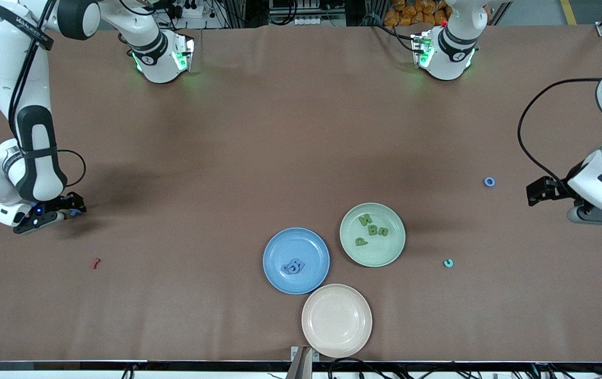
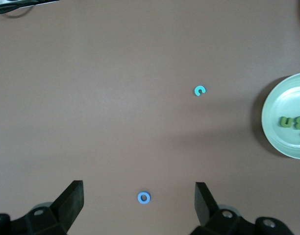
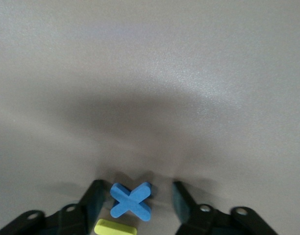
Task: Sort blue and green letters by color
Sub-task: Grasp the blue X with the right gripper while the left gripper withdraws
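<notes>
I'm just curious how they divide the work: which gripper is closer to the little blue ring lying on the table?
Left. The left gripper is open high above the table on the blue ring's side; the right gripper is at the right arm's end of the table, around a blue X.

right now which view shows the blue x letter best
The right wrist view: the blue X lies large between the open right pincer fingers. The front view shows only a blue speck there; the left wrist view misses it.

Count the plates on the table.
3: blue plate, green plate beside it toward the left arm's end, and cream plate nearest the front camera. None look hidden.
</notes>
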You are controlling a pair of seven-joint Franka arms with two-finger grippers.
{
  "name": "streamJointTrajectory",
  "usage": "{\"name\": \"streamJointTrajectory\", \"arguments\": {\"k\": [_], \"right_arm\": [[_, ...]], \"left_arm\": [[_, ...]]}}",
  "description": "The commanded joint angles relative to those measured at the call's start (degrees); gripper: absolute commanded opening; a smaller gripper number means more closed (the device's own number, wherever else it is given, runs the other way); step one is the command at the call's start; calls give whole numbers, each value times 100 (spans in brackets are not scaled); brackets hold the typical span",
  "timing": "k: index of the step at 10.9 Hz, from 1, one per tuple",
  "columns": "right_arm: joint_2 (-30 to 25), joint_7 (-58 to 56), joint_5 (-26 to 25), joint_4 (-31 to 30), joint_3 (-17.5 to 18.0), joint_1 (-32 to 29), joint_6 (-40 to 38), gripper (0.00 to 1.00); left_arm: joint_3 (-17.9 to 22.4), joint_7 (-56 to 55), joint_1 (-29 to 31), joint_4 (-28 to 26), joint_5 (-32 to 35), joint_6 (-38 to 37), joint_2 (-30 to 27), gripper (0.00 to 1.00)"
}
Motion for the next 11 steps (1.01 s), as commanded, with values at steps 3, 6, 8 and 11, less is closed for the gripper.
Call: {"name": "streamJointTrajectory", "arguments": {"k": [3,6,8,11], "right_arm": [[-32,-141,-80,-31,42,-22,-40,0],[-94,-27,-72,74,51,66,-93,0],[-94,357,-63,241,69,284,-128,0],[-50,1857,-54,627,86,961,-303,0]], "left_arm": [[-225,-586,-291,114,-114,-1046,-629,100],[-306,-738,-247,510,-114,-1689,-839,100],[-288,-633,-247,554,-123,-1892,-1032,100],[-148,-228,-133,537,-691,-2060,-1191,100]]}}
